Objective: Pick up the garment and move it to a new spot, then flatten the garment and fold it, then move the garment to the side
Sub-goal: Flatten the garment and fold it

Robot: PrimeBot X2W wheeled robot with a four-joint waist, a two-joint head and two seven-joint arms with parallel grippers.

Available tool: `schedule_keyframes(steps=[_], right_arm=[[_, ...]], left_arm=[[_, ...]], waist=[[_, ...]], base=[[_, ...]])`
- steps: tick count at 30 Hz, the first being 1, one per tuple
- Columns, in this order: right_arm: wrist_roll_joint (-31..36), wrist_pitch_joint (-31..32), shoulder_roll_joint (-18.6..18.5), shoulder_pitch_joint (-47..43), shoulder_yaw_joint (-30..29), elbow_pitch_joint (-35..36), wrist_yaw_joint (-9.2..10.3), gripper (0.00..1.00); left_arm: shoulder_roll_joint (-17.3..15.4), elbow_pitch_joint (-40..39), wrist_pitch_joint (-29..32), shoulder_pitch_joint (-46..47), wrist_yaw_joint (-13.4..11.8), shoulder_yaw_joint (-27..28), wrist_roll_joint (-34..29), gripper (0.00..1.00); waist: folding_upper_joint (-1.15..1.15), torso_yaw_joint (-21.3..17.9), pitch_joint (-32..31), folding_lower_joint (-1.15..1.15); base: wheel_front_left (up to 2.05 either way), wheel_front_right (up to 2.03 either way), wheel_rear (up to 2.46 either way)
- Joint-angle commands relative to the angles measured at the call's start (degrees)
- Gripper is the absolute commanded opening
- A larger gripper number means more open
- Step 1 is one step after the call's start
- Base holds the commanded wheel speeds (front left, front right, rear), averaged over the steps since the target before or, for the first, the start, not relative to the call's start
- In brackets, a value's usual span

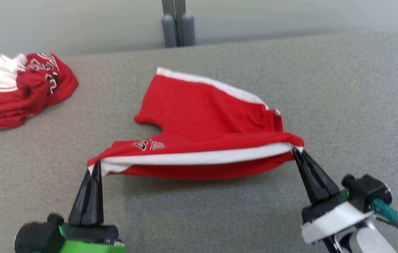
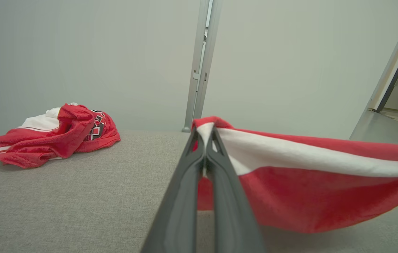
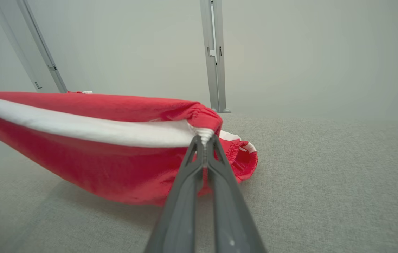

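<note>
Head view shows us pinching the red shorts [image 1: 206, 116] by their white-banded edge: our left claw [image 1: 96, 167] clamps one corner, our right claw [image 1: 295, 151] the other. That edge hangs lifted between them; the rest lies on the grey worktop [image 1: 343, 88].

The garment [image 1: 206, 116] is laid mid-surface [image 1: 343, 88], its near edge lifted and stretched between the left gripper [image 1: 96, 167], clamped at the left corner, and the right gripper [image 1: 295, 151], clamped at the right. A crumpled garment [image 1: 23, 88] lies well apart, far left. A post [image 1: 178, 24] stands behind the far edge.
</note>
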State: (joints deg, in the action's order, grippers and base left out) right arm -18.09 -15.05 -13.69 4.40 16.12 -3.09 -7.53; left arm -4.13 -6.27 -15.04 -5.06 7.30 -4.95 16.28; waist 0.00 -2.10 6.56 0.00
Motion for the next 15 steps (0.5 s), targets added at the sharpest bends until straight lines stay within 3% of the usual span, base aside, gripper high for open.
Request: schedule_keyframes(steps=[1,8,15], right_arm=[[-0.7,-0.2,-0.7,-2.5,0.1,1.7,0.08,0.0],[-1.0,-0.2,-3.4,-10.2,1.0,7.1,0.08,0.0],[-0.7,-0.2,-3.5,-12.4,2.2,4.1,0.08,0.0]], left_arm=[[0.3,-1.6,-0.2,-2.6,0.1,0.1,-0.2,0.0],[0.8,-8.2,-0.2,-11.6,0.1,-0.9,-0.4,0.0],[1.0,-5.6,-0.1,-14.2,-0.3,-1.8,1.5,0.0]], waist=[[0.0,-0.5,-6.9,0.0],[0.0,-2.3,-7.5,0.0],[0.0,-3.3,-6.6,0.0]], base=[[0.0,0.0,0.0],[0.0,0.0,0.0],[0.0,0.0,0.0]])
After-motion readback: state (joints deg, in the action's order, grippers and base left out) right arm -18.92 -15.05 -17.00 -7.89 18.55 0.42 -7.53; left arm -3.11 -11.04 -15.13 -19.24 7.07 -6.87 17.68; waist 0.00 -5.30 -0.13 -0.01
